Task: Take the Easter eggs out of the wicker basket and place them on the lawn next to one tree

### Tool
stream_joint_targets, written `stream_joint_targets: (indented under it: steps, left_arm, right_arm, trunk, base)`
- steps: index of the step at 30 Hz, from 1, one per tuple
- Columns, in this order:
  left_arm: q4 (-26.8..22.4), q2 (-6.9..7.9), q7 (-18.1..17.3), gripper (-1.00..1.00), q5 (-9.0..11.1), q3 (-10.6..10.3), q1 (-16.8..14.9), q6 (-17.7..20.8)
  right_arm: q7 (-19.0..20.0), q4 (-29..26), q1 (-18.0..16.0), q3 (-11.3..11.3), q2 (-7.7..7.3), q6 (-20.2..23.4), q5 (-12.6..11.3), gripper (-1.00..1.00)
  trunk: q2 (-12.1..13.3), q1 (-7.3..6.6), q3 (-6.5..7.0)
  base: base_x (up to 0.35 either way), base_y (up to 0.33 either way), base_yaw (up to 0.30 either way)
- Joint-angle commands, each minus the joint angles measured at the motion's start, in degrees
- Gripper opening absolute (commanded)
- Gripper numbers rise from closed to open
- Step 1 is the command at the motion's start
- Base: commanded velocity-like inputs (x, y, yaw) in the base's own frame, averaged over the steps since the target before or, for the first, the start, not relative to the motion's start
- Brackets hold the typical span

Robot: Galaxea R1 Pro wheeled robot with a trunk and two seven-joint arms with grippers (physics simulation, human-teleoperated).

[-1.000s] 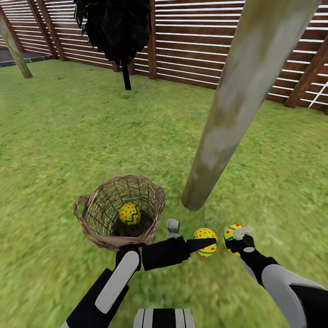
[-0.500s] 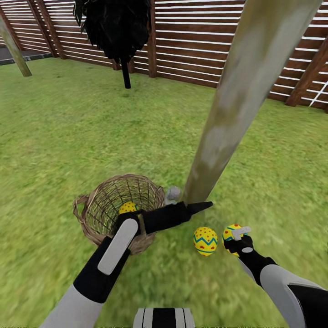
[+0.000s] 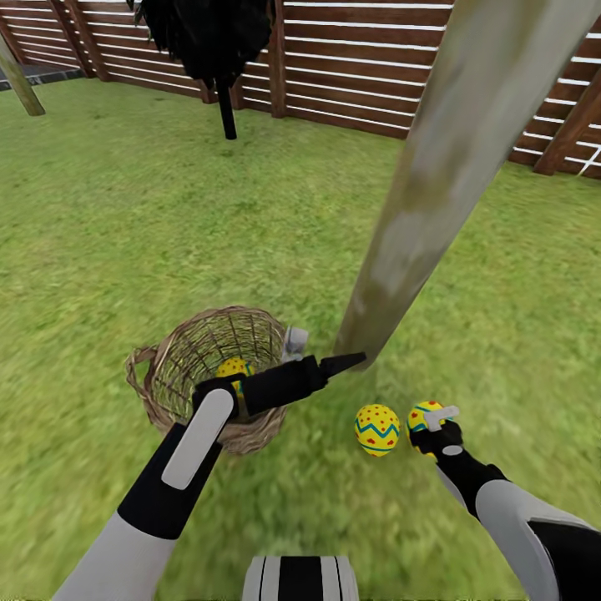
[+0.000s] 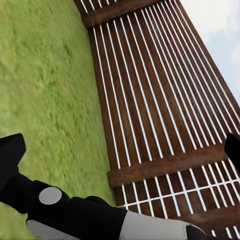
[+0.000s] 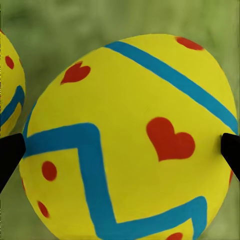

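My left hand (image 3: pixel 321 361) has let go of an egg and moved from it up toward the tree (image 3: pixel 434 175), over the basket (image 3: pixel 209 376) rim. It looks open and holds nothing. So that egg (image 3: pixel 377 429) now lies on the lawn (image 3: pixel 125 217) near the tree's foot. My right hand (image 3: pixel 436 424) has its fingers on both sides of a second egg (image 5: pixel 130 140) just beside the first; whether it grips, I cannot tell. The last egg (image 3: pixel 232 368) sits in the basket, by my left arm.
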Motion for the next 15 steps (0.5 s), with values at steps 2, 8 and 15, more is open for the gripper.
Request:
stream_joint_targets:
  steps: [2,8,15]
  left_arm:
    - [0.03,-0.01,-0.19,1.0,-0.04,0.07,-0.02,0.22]
    - [0.01,2.27,-2.3,1.0,0.13,0.97,-0.02,0.13]
    - [0.01,2.36,-3.97,1.0,0.14,1.33,0.07,0.06]
  right_arm:
    - [-0.2,-0.04,-0.07,-0.47,0.43,-0.25,0.58,-1.0]
    - [-0.22,-0.05,-0.06,-0.47,0.97,-0.76,0.69,-1.0]
    - [-0.91,-1.37,-0.06,-0.69,0.68,-0.95,0.49,-1.0]
  trunk:
    - [-0.04,0.04,-0.48]
    - [-0.04,0.04,-0.48]
    - [-0.07,0.09,-0.93]
  base:
    - [0.0,0.0,0.0]
    - [0.0,0.0,0.0]
    - [0.0,0.0,0.0]
